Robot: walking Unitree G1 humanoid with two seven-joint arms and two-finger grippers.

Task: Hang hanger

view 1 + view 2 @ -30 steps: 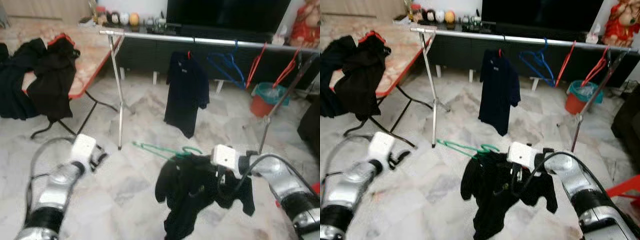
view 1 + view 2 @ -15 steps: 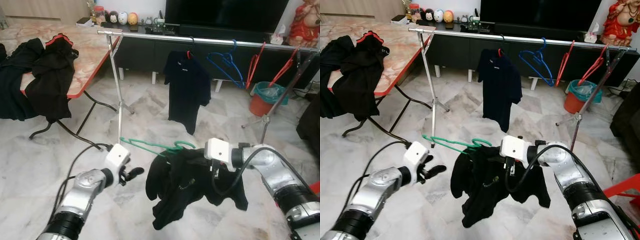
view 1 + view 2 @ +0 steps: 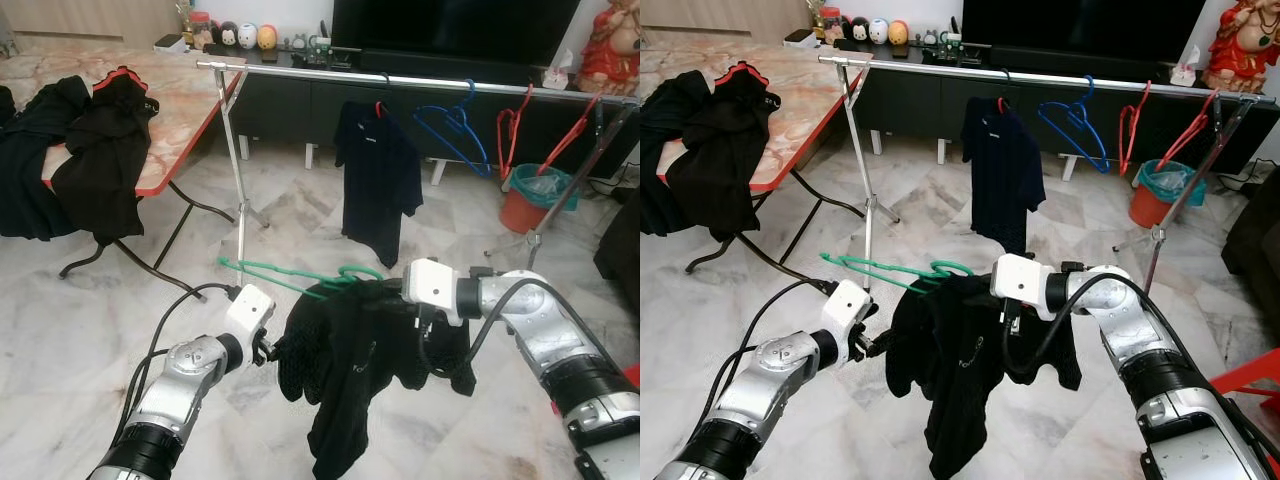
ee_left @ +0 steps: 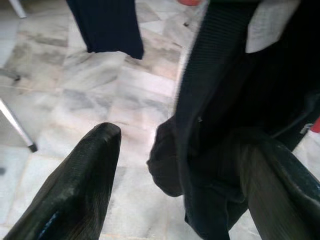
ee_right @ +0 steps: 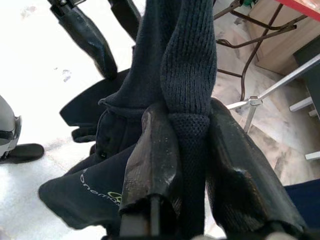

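From the head views, the right gripper point(image 3: 1012, 312) holds up a black knit shirt point(image 3: 960, 360) on a green plastic hanger point(image 3: 300, 279), in front of the long silver clothes rail point(image 3: 420, 82). The left gripper point(image 3: 268, 347) is beside the shirt's sleeve.

In the left wrist view, its two fingers point(image 4: 80, 185) are spread wide, with the shirt between them.

In the right wrist view, the fingers point(image 5: 155, 155) pinch the shirt's collar tight.

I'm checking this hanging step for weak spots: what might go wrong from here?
The right gripper pinches only a fold of the black shirt, so the cloth might slip. The green hanger sits half out of the shirt and could drop. The left gripper, open at the shirt's edge, might snag it.
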